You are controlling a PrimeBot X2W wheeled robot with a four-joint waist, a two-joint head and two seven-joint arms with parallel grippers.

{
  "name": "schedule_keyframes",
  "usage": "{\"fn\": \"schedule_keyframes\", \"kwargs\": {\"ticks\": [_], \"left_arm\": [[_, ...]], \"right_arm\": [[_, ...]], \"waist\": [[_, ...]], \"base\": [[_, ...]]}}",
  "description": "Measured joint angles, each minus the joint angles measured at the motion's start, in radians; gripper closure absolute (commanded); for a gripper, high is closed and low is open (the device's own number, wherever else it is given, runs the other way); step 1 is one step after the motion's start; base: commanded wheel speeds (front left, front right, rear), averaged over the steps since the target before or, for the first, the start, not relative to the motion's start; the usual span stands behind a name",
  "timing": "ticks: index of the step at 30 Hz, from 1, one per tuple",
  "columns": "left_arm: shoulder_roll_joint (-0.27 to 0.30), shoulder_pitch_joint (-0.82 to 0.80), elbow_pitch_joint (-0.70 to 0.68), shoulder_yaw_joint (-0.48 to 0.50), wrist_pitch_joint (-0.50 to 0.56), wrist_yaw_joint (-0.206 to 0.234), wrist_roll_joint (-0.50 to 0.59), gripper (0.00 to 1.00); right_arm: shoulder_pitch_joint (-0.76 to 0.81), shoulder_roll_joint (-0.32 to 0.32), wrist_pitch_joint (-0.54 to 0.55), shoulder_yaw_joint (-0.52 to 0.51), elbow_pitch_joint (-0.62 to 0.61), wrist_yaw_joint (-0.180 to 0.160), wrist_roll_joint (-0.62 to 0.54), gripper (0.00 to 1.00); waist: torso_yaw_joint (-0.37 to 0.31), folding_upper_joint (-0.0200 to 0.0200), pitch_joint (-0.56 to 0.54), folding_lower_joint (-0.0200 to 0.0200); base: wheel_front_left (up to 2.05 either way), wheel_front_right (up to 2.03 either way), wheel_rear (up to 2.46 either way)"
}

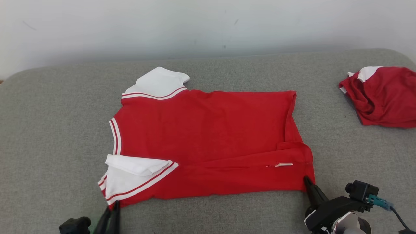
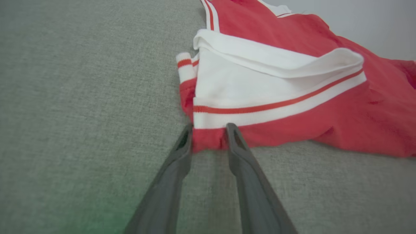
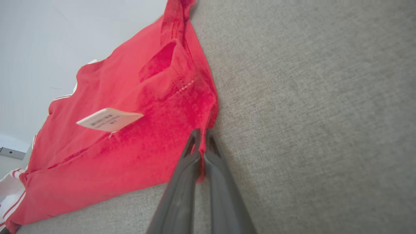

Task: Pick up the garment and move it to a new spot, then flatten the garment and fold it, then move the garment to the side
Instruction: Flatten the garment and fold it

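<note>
Desk: Shirt first. Where does it lie, and who has hold of it?

Field: The red garment lies spread on the grey cushion, in the middle of the head view. At the near left corner, just below the white sleeve, the left gripper stands with its jaws part-way apart. A bunch of red cloth sits between the tips and touches both, but no firm pinch shows. At the near right corner the right gripper is closed tight on the hem, with red fabric nipped between its fingers. A second red piece lies crumpled far to the right, well apart.

Desk: What does the step call for?

Field: It looks like a two-corner hold on the near edge, ahead of a flatten or fold. The left jaws should close fully on the red layers before either arm lifts. Both corners should then rise together and level, keeping the edge taut. Otherwise the loose sleeve and the narrow band turned over along the near side, where the white label shows, may bunch.

Desk: Which way does it point?

Field: The striped neck opening faces the robot's left and the bottom hem faces its right. The long axis runs left to right across the cushion, roughly parallel to its near edge, with one sleeve toward the wall and one toward the robot.
</note>
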Motion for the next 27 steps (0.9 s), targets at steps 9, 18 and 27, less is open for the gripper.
{"fn": "schedule_keyframes", "kwargs": {"ticks": [9,18,27], "left_arm": [[-0.009,0.049,-0.081,0.020,0.000,-0.008,0.005,1.00],[-0.013,0.206,-0.200,0.018,0.001,-0.006,-0.029,1.00],[-0.014,0.292,-0.236,-0.058,0.001,0.045,-0.111,1.00]], "right_arm": [[0.042,-0.022,-0.026,-0.029,-0.048,0.000,0.005,1.00],[0.185,-0.070,-0.011,-0.072,-0.167,0.000,0.013,1.00],[0.295,-0.086,0.091,-0.140,-0.221,0.000,-0.007,1.00]], "waist": [[0.003,0.0000,-0.041,0.0000],[0.013,0.0000,-0.098,-0.0001],[0.019,0.0000,-0.108,-0.0001]], "base": [[0.00,0.00,0.00],[0.00,0.00,0.00],[0.00,0.00,0.00]]}}
